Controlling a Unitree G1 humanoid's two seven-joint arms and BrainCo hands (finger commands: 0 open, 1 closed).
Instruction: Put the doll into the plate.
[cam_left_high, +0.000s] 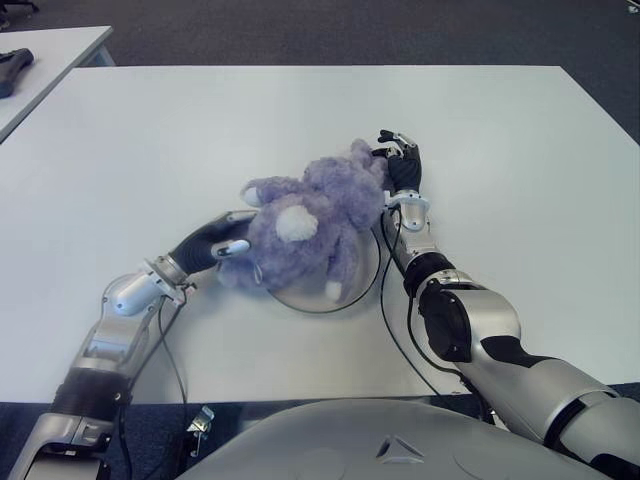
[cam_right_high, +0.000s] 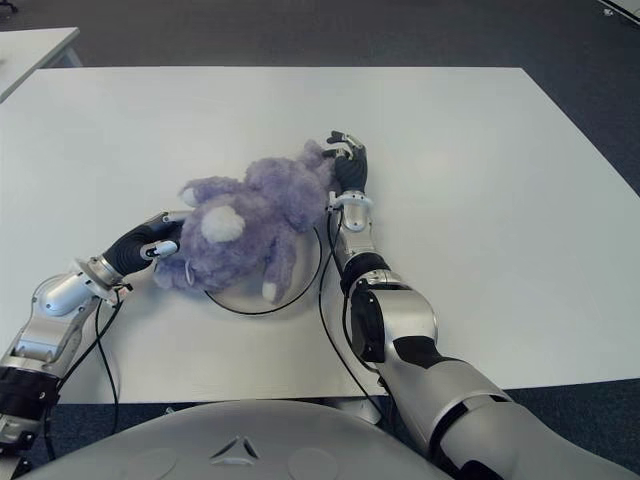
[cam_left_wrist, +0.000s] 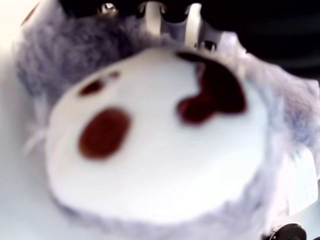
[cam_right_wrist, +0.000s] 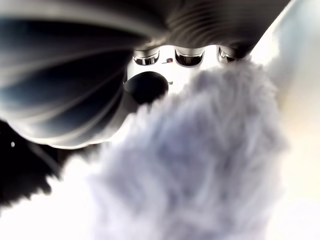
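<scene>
A purple plush doll (cam_left_high: 305, 225) with a white tail lies across a round plate (cam_left_high: 352, 297) at the middle of the white table (cam_left_high: 500, 150). Its rump hangs over the plate's left rim. My left hand (cam_left_high: 228, 247) is at the doll's rump, fingers spread against it; the left wrist view is filled by the doll. On the doll's far right side my right hand (cam_left_high: 398, 150) touches a purple limb (cam_right_wrist: 200, 165), fingers spread past it. Most of the plate is hidden under the doll.
A second table (cam_left_high: 50, 50) stands at the far left with a dark object (cam_left_high: 12, 68) on it. Black cables (cam_left_high: 395, 320) run along my right forearm. The table's front edge (cam_left_high: 300, 398) lies just below the plate.
</scene>
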